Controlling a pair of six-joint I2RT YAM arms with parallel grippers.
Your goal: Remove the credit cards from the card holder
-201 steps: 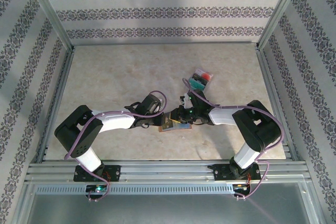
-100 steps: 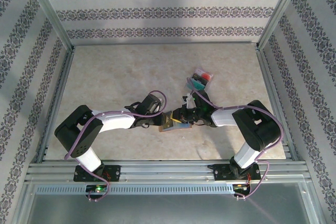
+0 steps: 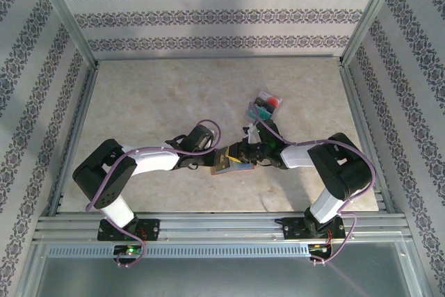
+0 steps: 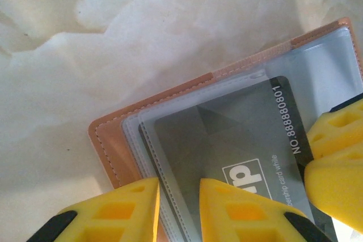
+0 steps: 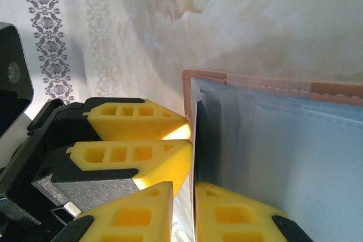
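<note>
Left gripper [image 4: 178,211] is pinched narrow on the edge of the card holder [image 4: 105,140], and the right gripper [image 5: 184,213] is clamped on it just beside. The holder lies open on the table [image 3: 153,102] between my arms. The dark grey card [image 4: 227,134] sits in its clear pocket and reads "NO.88880801" and "…ership card". The loose cards [image 3: 266,106] are piled well apart.

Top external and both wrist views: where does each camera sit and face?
Top external: above, behind the bases, looking down at the table; both arms show.
Left wrist: on the left arm, facing the card holder and dark grey card; left claw at bottom.
Right wrist: on the right arm, facing the holder's edge; right claw at bottom.
Shared: both wrist views show the card holder.
</note>
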